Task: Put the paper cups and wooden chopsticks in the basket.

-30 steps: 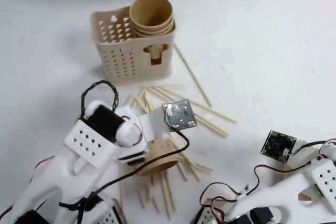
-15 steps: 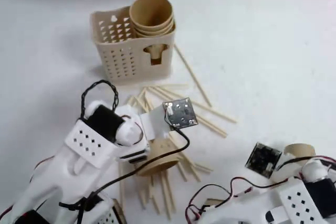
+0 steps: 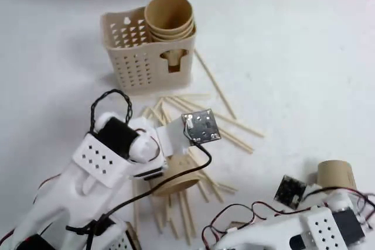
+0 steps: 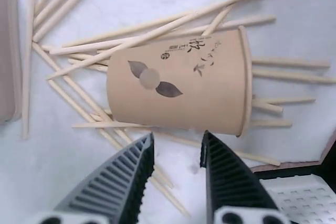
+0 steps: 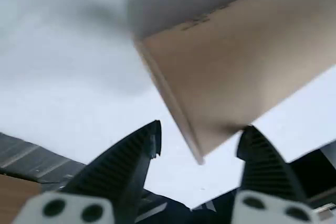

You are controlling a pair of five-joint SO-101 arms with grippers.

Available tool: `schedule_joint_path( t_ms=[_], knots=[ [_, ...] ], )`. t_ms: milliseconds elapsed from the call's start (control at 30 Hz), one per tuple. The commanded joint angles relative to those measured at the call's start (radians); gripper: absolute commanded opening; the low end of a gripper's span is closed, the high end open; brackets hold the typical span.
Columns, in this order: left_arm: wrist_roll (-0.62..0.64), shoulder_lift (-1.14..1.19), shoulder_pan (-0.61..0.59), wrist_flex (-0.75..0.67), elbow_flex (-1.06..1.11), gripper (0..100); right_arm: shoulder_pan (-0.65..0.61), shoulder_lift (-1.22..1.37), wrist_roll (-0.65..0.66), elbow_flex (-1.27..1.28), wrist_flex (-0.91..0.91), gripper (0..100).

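High view, starting at the desk's (image 3: pixel 304 57) left side: the left arm (image 3: pixel 108 159) stands over the near-left part. Its wrist is above 1 lying cup (image 3: pixel 176 182), which rests on its side on a spread of wooden chopsticks (image 3: pixel 234 124). Toward the far edge, the perforated basket (image 3: pixel 132 65) stands upright. A stack of cups (image 3: pixel 170 16) sits in its right half, rims rising above its wall. 1 lone chopstick (image 3: pixel 214 83) slants away from the basket's right corner. The others fan out over the middle of the desk, between the basket and the near edge. At the near-right corner the right arm (image 3: pixel 310 232) lies low, with a second cup (image 3: pixel 336 175) just beyond it; whether that cup stands or lies cannot be told from above.

Left wrist view gives what the arm covers from above. The left gripper (image 4: pixel 177 137) has its 2 jaws apart and holds nothing, with the tips just short of the lying cup's side. That cup bears a leaf print, and sticks run under it and past its rim.

Right wrist view brings the right gripper (image 5: pixel 202 129) close. Its 2 jaws are spread wide, and the second cup rests on the desk just in front, its rim edge dipping between the tips. It is not clamped.
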Motion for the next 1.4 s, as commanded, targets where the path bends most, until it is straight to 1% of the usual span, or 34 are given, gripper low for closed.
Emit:
schedule_joint_path(
  t_ms=[0,100,167,233,367,400,500,600,700,800,900,1033,1200,1300,1367],
  knots=[
    [0.005,-0.035,0.007,-0.005,-0.003,15,-0.111,-0.001,-0.180,-0.012,-0.016,7.3],
    [0.005,-0.035,0.007,-0.005,-0.003,15,-0.186,-0.001,-0.350,-0.043,-0.016,6.3],
    [0.005,-0.035,0.007,-0.005,-0.003,15,-0.222,-0.001,-0.431,-0.058,-0.016,5.7],
    [0.005,-0.035,0.007,-0.005,-0.003,15,-0.245,-0.001,-0.471,-0.068,-0.010,5.5],
    [0.005,-0.035,0.007,-0.003,-0.009,15,-0.289,-0.001,-0.496,-0.080,-0.010,1.6],
    [0.005,-0.035,0.007,0.000,-0.014,15,-0.297,-0.001,-0.525,-0.089,-0.010,2.0],
    [-0.008,-0.038,0.018,0.028,-0.026,15,-0.323,-0.001,-0.667,-0.146,-0.010,1.9],
    [-0.008,-0.054,0.048,0.077,-0.068,16,-0.363,0.008,-0.810,-0.218,0.002,1.9],
    [-0.008,-0.076,0.111,0.146,-0.107,16,-0.423,0.008,-0.934,-0.296,0.087,1.9],
    [0.005,-0.093,0.170,0.166,-0.100,18,-0.484,0.008,-1.031,-0.359,0.173,1.9],
    [0.005,-0.091,0.183,0.147,-0.051,20,-0.530,0.008,-1.079,-0.379,0.214,1.9],
    [0.009,-0.099,0.183,0.080,0.044,20,-0.542,0.010,-1.100,-0.376,0.217,1.9],
    [0.173,-0.093,0.188,-0.018,0.083,22,-0.538,0.010,-1.100,-0.359,0.217,1.9],
    [0.218,-0.093,0.188,-0.058,0.084,23,-0.538,0.010,-1.100,-0.336,0.213,1.9],
    [0.221,-0.093,0.186,-0.089,0.101,23,-0.538,0.010,-1.100,-0.327,0.213,1.9]
  ],
)
